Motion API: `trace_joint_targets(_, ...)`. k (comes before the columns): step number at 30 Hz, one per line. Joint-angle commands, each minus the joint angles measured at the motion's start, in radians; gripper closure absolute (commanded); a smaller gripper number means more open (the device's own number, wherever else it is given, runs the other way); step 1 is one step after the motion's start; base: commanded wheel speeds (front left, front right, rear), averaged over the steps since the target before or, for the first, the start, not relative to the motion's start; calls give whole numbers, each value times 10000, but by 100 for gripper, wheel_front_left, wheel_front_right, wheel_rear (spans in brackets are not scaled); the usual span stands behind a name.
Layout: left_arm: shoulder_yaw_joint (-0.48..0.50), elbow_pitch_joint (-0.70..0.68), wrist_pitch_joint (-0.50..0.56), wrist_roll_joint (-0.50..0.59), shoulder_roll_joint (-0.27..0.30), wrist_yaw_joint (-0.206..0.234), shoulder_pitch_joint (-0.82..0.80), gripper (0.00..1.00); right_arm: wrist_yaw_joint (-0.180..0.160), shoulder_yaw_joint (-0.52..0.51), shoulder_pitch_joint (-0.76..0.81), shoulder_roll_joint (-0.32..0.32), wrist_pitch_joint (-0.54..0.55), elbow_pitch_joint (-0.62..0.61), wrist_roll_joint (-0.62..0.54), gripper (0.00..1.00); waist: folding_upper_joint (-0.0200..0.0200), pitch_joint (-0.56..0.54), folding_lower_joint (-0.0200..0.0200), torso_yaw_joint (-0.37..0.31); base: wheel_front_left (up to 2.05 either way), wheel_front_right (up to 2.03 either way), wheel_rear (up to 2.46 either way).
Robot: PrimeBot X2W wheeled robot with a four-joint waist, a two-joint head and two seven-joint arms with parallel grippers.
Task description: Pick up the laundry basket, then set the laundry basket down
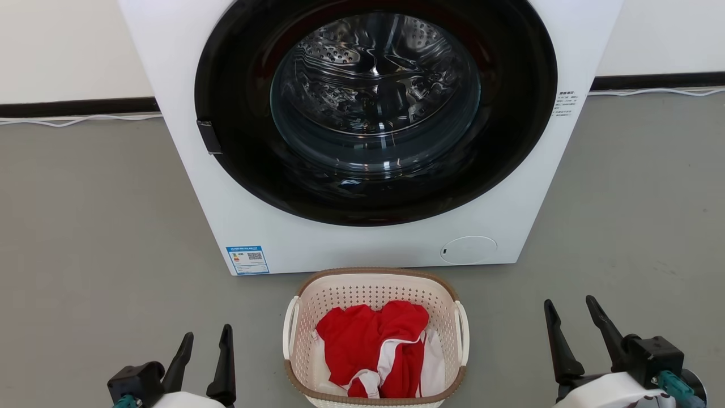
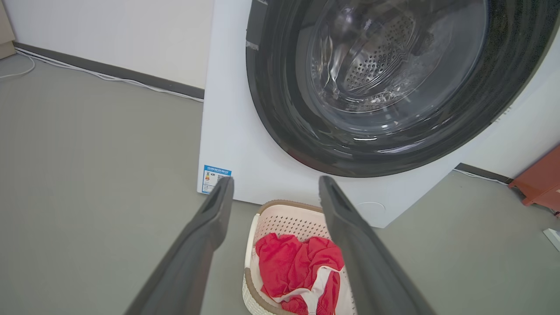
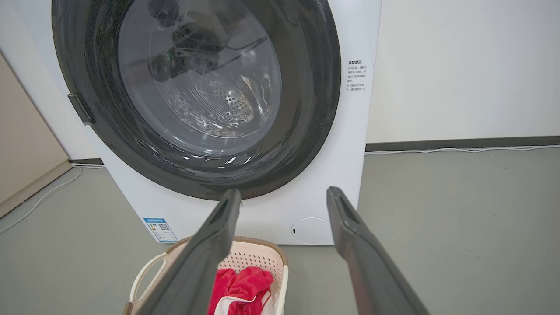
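Note:
The laundry basket (image 1: 345, 292) stands on the grey floor just in front of the washer, cream-white and perforated, with a brown rim and white side handles. Red and white clothes (image 1: 374, 345) lie inside it. My left gripper (image 1: 207, 334) is open at the lower left, well to the basket's left and apart from it. My right gripper (image 1: 571, 306) is open at the lower right, a wider gap from the basket's right handle. The left wrist view has the basket (image 2: 280, 218) between its fingers (image 2: 210, 218). In the right wrist view the basket (image 3: 258, 258) is at the lower left.
A white front-loading washer (image 1: 317, 238) with a dark round door stands right behind the basket. White cables (image 1: 79, 119) run along the wall's black skirting. A reddish-brown object (image 2: 540, 181) sits on the floor at the far right of the left wrist view.

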Motion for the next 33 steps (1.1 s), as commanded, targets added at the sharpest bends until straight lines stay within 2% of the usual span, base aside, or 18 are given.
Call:
trace_joint_targets(1,219,-193,-184,360,118,-37,-173,0,68,268,-312,-120,-232,-183,-342,0,-1,-2,0,1,0,0,0)
trace_joint_targets(9,169,-84,-447,1367,127,-33,-148,0,73,277,-308,-131,-495,34,-1248,0,-1,23,0,-11,0,0,0)
trace_joint_targets(24,145,56,-450,1389,127,-77,-182,0,73,319,-323,-138,-498,94,-1150,0,-1,29,0,-21,0,0,0)
trace_joint_targets(33,73,110,-450,1334,127,-108,-430,0,73,338,-548,-52,-498,31,-1035,0,-1,415,0,9,0,0,0)
